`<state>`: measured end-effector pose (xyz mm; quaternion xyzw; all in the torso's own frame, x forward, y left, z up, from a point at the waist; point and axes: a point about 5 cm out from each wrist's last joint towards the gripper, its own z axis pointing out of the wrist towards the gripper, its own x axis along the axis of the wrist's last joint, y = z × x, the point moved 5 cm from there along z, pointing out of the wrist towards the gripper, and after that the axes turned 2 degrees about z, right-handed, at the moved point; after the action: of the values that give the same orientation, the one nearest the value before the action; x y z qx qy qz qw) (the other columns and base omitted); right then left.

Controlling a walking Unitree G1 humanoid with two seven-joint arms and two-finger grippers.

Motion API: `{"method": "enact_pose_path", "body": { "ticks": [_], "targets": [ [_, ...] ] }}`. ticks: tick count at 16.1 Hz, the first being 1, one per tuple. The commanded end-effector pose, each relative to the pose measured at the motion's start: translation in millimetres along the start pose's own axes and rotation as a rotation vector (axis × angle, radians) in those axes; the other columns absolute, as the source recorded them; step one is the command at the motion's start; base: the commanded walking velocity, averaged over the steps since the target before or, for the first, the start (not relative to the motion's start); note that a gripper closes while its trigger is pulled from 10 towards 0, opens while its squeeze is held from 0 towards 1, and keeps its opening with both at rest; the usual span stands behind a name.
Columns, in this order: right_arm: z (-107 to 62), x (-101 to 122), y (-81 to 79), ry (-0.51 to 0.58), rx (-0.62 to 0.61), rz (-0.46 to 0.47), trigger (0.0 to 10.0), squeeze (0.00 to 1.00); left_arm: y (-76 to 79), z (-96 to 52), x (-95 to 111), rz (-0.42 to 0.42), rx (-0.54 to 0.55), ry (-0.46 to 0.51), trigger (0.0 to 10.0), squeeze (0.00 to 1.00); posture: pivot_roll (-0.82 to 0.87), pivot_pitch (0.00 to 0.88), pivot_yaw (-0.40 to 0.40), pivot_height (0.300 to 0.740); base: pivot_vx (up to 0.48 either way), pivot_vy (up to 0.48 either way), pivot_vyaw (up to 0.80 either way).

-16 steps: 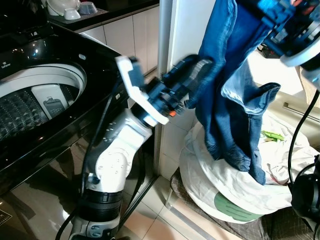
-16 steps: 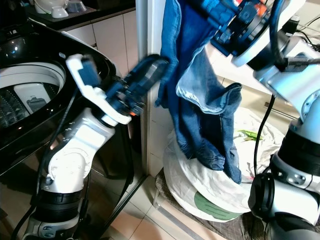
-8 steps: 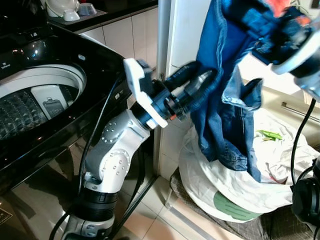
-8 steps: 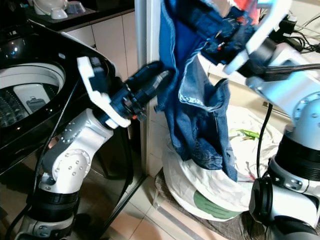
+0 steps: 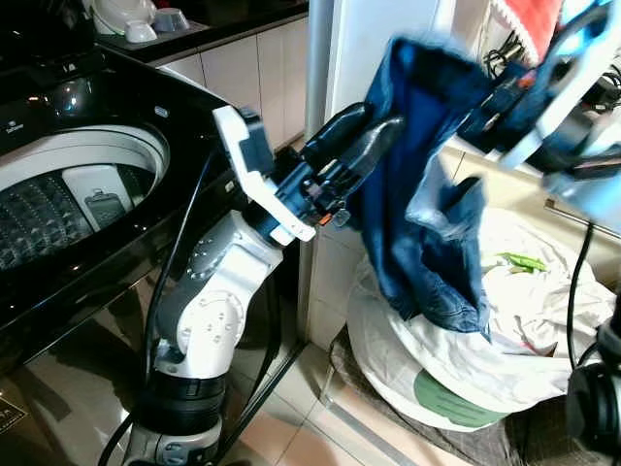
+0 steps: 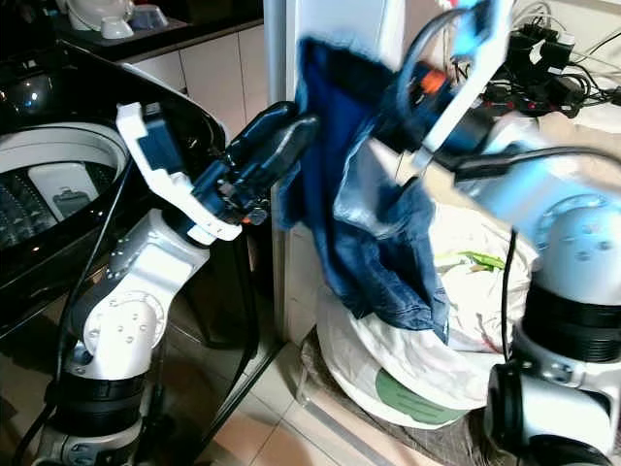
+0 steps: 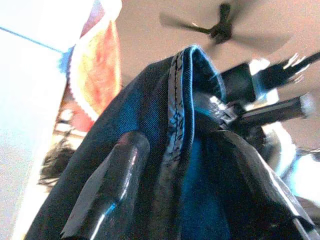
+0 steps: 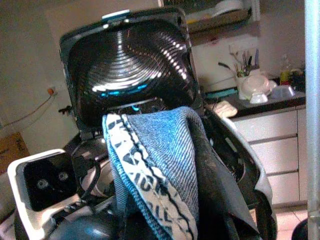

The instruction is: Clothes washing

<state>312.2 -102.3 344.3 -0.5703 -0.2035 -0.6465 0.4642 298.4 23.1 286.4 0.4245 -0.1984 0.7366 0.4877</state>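
A pair of blue jeans (image 5: 427, 223) hangs in the air to the right of the black top-loading washing machine (image 5: 146, 116). My right gripper (image 5: 505, 107) holds it high, shut on the top of the cloth; denim (image 8: 160, 155) drapes over it in the right wrist view. My left gripper (image 5: 374, 131) reaches in from the washer side and is open at the left edge of the jeans. The left wrist view has a folded denim seam (image 7: 175, 115) between the two black fingers (image 7: 115, 185). The washer's drum (image 5: 58, 204) is open and its lid (image 8: 130, 65) stands up.
Below the jeans sits a white laundry bundle (image 5: 456, 359) with a green patch, on a low dark stool beside a white pillar (image 5: 325, 58). A counter with bowls (image 5: 126, 15) lies behind the washer. Tiled floor (image 5: 310, 427) shows between the washer and the bundle.
My right gripper has come down and toward the washer with the jeans, which swing and blur. My left gripper has barely moved, its fingers still at the jeans' edge.
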Motion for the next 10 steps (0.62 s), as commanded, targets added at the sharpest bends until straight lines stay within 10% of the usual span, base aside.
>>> {"method": "enact_pose_path", "body": {
  "ticks": [1,7,8,10],
  "targets": [
    [1.2,5,-7.1,0.021,0.019,-0.037,0.0,0.00,-7.3,4.0,-11,0.099,0.046,-0.074,10.0,0.00,-0.07,0.000,-0.025,0.740,0.000,0.000,0.00],
    [2.5,4,-12.0,0.022,0.041,-0.046,0.0,0.00,-25.8,-2.2,-22,0.251,0.121,-0.173,10.0,0.00,-0.07,0.000,-0.024,0.740,0.000,0.000,0.00],
    [2.6,4,-12.0,0.022,0.041,-0.046,0.0,0.00,-27.1,-2.7,-21,0.251,0.130,-0.156,0.4,0.00,-0.07,0.000,-0.026,0.740,0.000,0.000,0.00],
    [2.8,4,-11.6,0.022,0.040,-0.046,0.0,0.00,-28.9,-3.7,-20,0.254,0.139,-0.147,0.0,0.00,-0.07,0.000,-0.026,0.740,0.000,0.000,0.00]
  ]
}}
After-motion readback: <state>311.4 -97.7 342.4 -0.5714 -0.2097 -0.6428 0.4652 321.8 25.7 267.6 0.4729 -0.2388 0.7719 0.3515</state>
